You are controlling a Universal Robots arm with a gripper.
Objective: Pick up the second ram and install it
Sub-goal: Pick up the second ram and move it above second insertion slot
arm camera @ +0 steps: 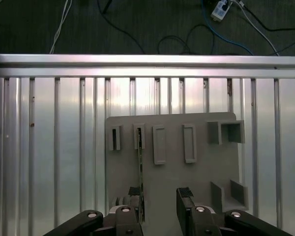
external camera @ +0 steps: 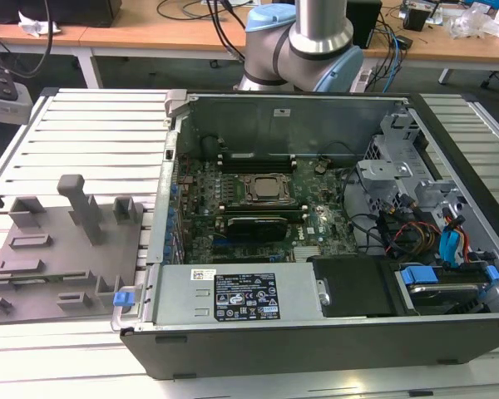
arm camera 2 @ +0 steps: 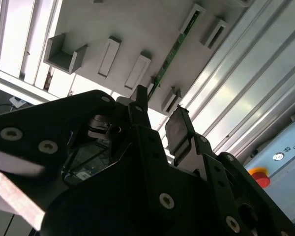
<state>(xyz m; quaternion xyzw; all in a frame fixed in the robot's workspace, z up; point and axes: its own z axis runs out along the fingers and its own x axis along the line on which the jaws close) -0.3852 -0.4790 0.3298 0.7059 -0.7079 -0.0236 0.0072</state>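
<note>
The second ram stands on edge in a slot of the grey holder block and looks like a thin green line in the first wrist view. In the second wrist view the ram is a long green strip across the holder block. My gripper hovers well above the block, open, with nothing between its fingers. One dark finger lines up just beside the ram's near end, and the other finger stands apart over bare grey plate. The gripper also fills the foreground of the second wrist view.
In the exterior view the holder block lies on a ribbed aluminium table, at the left of an open computer case. Inside are the motherboard's CPU socket, a black module, cables and drive bays. The arm's base rises behind the case.
</note>
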